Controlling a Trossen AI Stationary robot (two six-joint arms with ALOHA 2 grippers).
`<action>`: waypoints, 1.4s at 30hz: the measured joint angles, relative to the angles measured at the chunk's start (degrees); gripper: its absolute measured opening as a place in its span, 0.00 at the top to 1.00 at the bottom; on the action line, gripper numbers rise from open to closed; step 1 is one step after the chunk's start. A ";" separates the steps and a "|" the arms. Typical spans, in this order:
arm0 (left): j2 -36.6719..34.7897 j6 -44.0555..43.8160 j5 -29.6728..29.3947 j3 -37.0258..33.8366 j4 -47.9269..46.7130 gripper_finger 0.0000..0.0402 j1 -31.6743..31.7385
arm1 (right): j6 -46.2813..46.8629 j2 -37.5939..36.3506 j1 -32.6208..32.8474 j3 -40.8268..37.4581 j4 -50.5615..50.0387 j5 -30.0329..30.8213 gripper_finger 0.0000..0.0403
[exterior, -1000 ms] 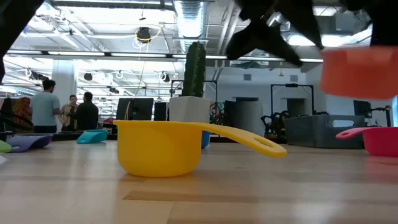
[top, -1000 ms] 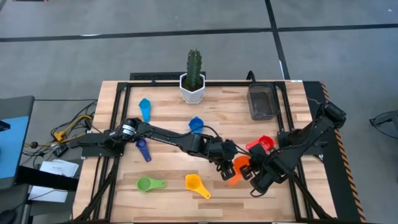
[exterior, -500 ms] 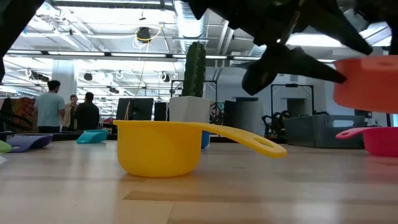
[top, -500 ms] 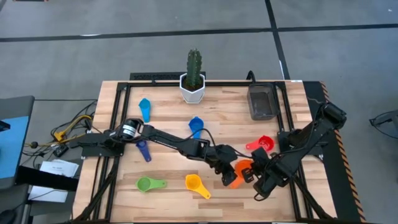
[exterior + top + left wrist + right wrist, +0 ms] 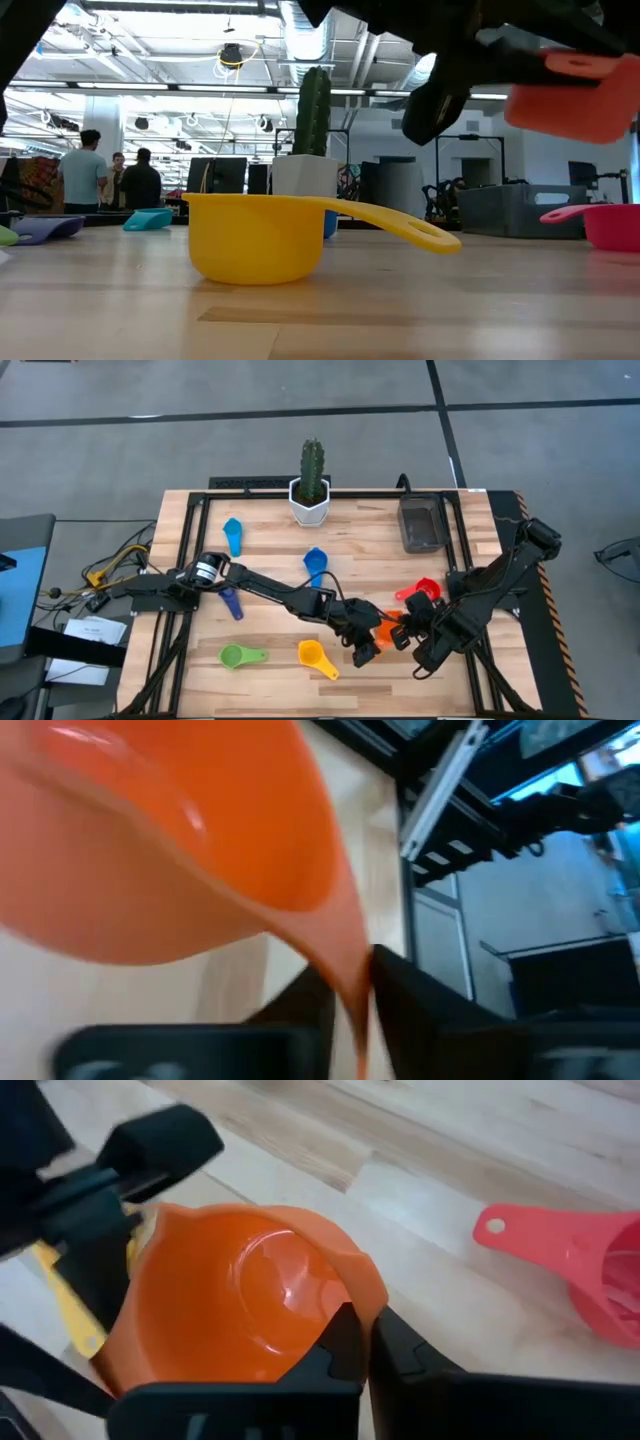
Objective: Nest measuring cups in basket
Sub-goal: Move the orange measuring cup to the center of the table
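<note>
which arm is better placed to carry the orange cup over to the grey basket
Right, probably. The right hand is shut on the rim of the orange plastic measuring cup, lifted off the table, and the dark grey see-through basket sits on that arm's side. The left hand also grips the cup but would have to reach across.

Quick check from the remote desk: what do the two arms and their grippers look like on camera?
Both arms are dark, slim and jointed. The left arm has a silvery round joint cap near its base. Each of the left gripper and right gripper has two flat, matte black fingers.
</note>
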 joint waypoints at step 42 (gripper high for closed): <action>-23.38 -16.45 -4.87 -49.14 30.31 1.00 2.40 | 11.17 -4.14 7.40 0.13 -2.89 8.29 0.46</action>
